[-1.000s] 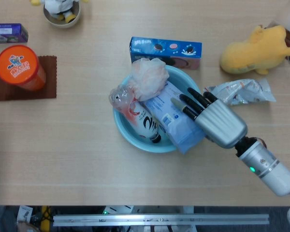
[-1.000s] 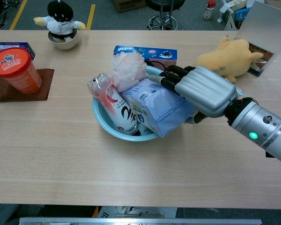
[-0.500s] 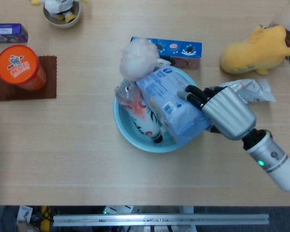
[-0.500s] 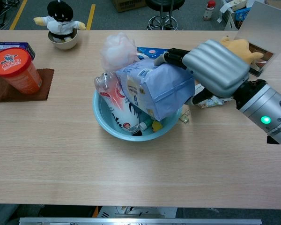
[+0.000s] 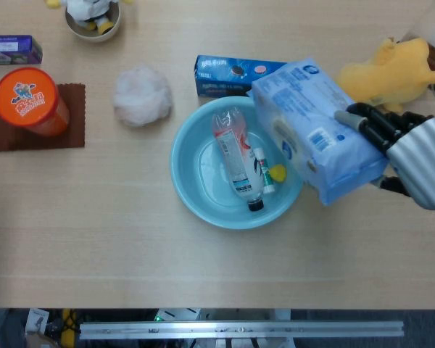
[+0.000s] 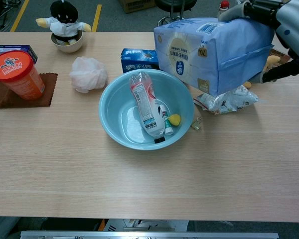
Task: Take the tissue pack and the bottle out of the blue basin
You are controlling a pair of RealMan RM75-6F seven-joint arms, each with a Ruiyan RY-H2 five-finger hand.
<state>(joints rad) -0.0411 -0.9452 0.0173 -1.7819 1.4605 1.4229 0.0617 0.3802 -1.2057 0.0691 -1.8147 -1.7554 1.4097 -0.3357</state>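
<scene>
Head view has the right hand clamped on the tissue pack, lifted up right of the blue basin. Bottle lies inside the basin; left hand isn't visible.

Tissue pack: pale blue, held aloft beside basin. Bottle: clear plastic, lying inside blue basin, cap toward near rim.

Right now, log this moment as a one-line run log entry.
right hand: holds tissue pack lifted above table | bottle: lying in blue basin | left hand: not in view | step: tissue pack out, bottle pending
</scene>
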